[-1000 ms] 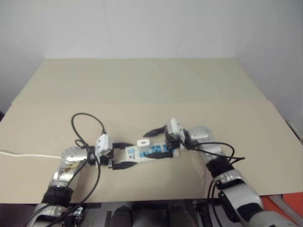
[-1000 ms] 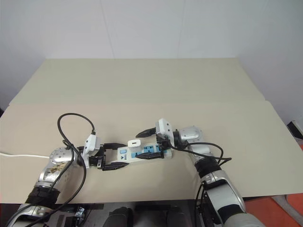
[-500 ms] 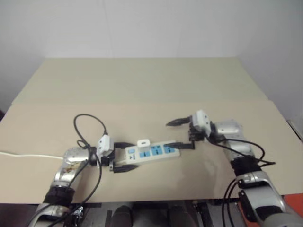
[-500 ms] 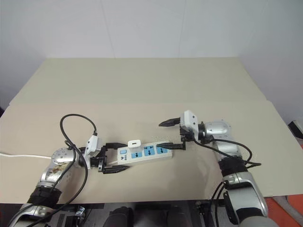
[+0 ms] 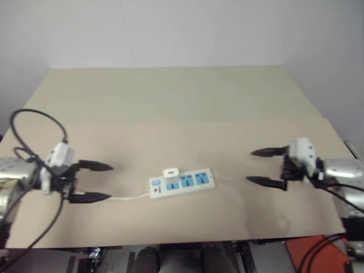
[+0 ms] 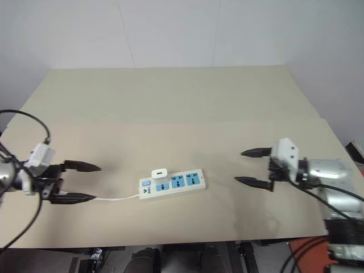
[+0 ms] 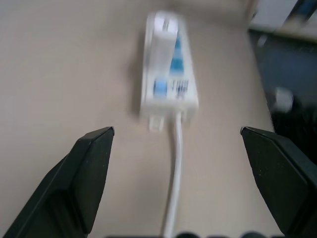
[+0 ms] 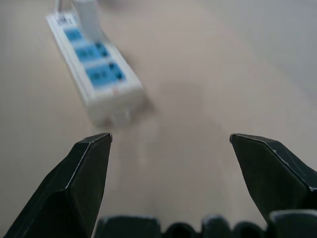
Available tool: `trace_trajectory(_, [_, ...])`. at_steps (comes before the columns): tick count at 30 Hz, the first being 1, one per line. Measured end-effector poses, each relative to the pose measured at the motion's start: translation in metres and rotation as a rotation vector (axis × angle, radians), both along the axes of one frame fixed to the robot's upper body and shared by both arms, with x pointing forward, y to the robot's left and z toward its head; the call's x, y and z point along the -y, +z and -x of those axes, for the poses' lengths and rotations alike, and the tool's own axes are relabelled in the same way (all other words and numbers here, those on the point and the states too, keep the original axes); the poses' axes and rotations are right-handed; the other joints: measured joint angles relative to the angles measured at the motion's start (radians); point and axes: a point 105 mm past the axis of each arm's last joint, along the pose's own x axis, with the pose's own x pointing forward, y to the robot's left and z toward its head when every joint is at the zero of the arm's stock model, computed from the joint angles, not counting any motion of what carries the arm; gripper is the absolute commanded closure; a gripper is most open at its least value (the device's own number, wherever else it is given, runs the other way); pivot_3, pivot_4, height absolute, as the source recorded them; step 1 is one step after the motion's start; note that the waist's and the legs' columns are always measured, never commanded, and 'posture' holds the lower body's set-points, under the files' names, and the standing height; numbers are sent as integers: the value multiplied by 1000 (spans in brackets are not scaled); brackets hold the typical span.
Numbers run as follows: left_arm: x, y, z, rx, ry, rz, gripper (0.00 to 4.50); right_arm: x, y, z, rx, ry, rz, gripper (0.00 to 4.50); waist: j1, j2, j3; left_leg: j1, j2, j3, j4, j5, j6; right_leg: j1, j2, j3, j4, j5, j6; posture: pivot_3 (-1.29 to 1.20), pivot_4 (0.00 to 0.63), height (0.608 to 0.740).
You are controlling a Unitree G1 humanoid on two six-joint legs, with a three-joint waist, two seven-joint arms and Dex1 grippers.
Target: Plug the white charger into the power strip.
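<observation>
Beside power strip (image 6: 172,183): cord (image 6: 116,198) (thin)

A long flat white plastic power strip (image 6: 172,184) with three blue sockets and a thin white cord lies flat near the front edge of the beige table (image 6: 170,108), about midway along it, with a small white rounded charger (image 6: 158,174) standing upright in its cord-end socket

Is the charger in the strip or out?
In. The charger stands upright on the strip, over the socket nearest its cord end, with both open grippers, left and right, well clear.
</observation>
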Motion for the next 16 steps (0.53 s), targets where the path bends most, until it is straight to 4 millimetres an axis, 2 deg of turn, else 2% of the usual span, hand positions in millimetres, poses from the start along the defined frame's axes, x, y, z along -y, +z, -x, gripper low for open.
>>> trace_trajectory(4, [-18,-3,2,8,69,2,46,24,21,6,33,-49,82,0,0,1,2,0,1,0,0,0,0,-1,1,0,2,0,0,0,150,740])
trace_trajectory(6, [-20,1,2,24,85,11,46,30,25,8,36,-54,113,0,0,1,2,-1,1,0,0,0,0,-2,0,0,1,0,0,0,150,740])
trace_trajectory(8, [-17,2,4,44,87,10,46,31,23,10,24,-53,123,0,-1,1,2,-2,1,0,0,0,0,-3,0,0,1,0,0,0,150,740])
trace_trajectory(13, [-1,-12,13,7,80,54,46,29,14,13,-4,-41,128,0,-2,1,2,-9,1,0,1,0,0,-11,0,1,5,0,0,0,150,740])
trace_trajectory(16, [2,-10,15,20,81,48,46,22,9,13,-18,-18,128,0,-1,1,2,-8,0,1,1,0,0,-12,0,2,7,0,0,0,150,740])
